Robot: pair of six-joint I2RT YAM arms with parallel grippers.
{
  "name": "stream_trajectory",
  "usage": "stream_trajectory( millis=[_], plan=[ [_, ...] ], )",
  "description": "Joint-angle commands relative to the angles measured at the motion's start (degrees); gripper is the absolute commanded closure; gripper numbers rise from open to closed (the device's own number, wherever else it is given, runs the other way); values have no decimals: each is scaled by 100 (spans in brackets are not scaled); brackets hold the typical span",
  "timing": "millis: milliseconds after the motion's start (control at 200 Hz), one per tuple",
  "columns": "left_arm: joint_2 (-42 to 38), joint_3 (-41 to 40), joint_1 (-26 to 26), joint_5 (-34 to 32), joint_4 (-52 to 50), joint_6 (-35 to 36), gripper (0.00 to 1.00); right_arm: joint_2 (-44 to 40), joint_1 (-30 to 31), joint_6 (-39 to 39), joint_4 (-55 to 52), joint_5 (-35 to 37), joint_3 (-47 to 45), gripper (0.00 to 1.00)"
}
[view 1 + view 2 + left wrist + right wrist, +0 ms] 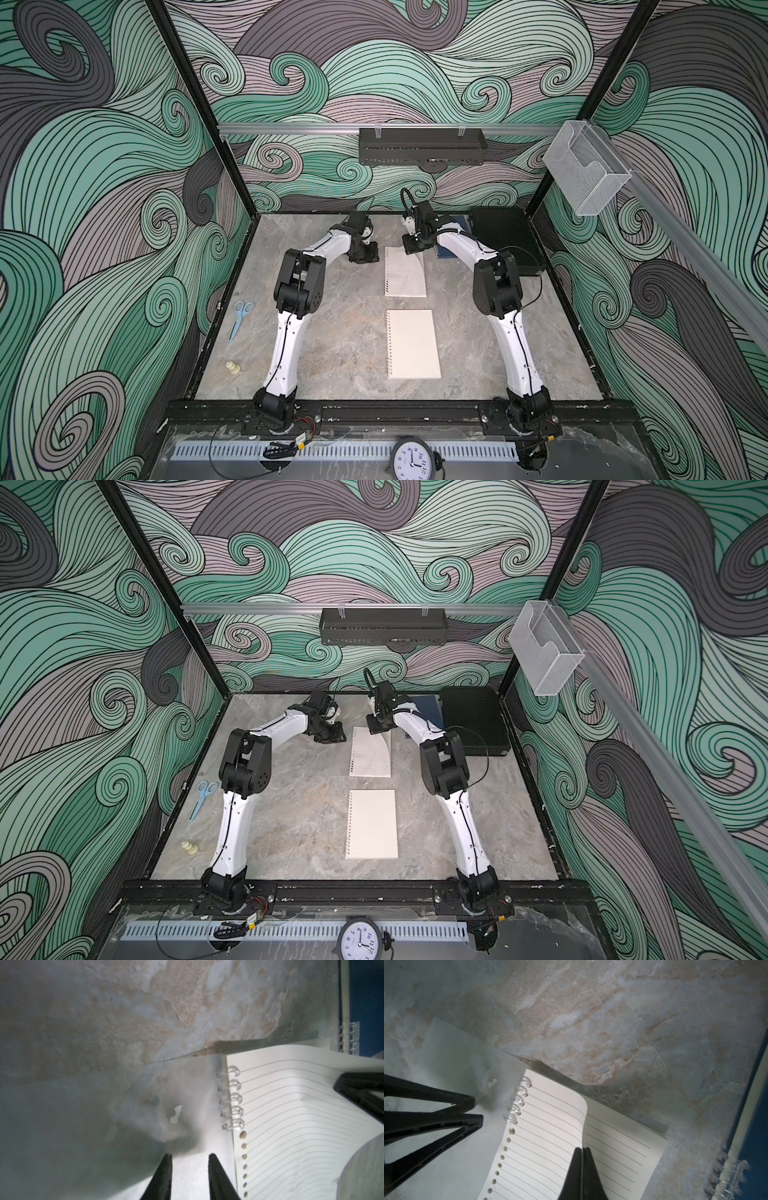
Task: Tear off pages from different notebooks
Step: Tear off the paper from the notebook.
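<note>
The top page (550,1126) of the white lined notebook (405,286) is pinched at its free long edge between the closed fingers of the right gripper (582,1149) and is raised in a curl off the sheets beneath. Its punched edge is kept down by the clear spiral loops (232,1097), five of which are seen threaded near one corner; the holes seen beyond them are free. Just beside those loops, on the side away from the right gripper, the left gripper (190,1156) is held with its jaws partly apart and nothing between them. It is poised over a frosted cover (452,1059) laid flat on the marble table (340,332); contact with it cannot be made out. The dark blue notebook (756,1126) lies near the right gripper on its outer side, and the cream notebook (413,345) lies well apart, toward the arm bases. As the pad is not visibly pinned, it could be dragged or lifted by the pull. A slip from the narrow pinch is also to be feared, or a rip across the sheet instead of along the holes, should the pull be made steeply.
</note>
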Motion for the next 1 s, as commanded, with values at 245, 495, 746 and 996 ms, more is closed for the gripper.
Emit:
stream_trajectory(
  millis=[245, 495, 746, 996],
  plan=[
    [64, 436, -42, -258, -861, 277, 68, -94, 170, -28, 132, -283, 97, 100],
    [438, 1251, -28, -272, -1086, 719, 62, -167, 280, -85, 197, -143, -30, 100],
    [937, 2057, -16, -246, -1491, 865, 60, -152, 369, -151, 184, 101, -12, 100],
    [1030, 1869, -32, -335, -1453, 705, 60, -215, 479, -171, 283, 113, -59, 100]
  ],
)
